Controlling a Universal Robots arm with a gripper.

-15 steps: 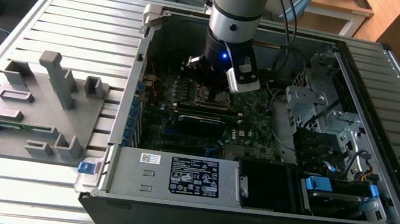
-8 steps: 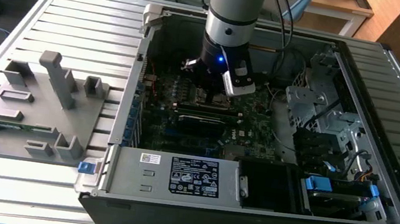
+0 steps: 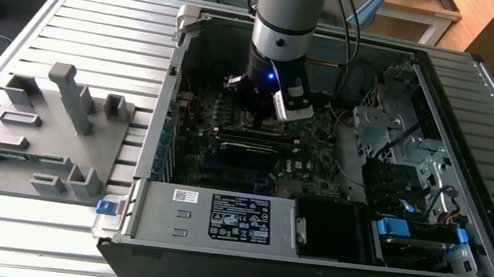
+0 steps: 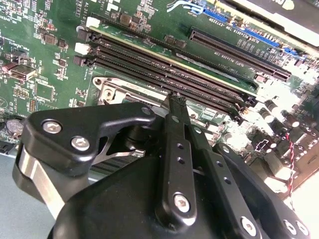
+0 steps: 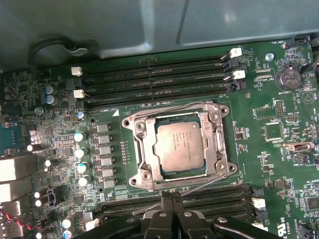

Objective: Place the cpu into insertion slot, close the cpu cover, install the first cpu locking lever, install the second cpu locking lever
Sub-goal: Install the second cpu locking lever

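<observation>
While the open computer case (image 3: 328,252) lies on a slatted metal bench (image 3: 98,23) with a grey fixture tray (image 3: 43,139) at the exterior view's left, the first wrist view shows one cpu (image 5: 178,146) seated in the insertion slot (image 5: 149,172), the cpu cover (image 5: 140,130) down around it; the end effector (image 5: 171,197), fingers pressed together and empty, hangs just beside the socket
</observation>
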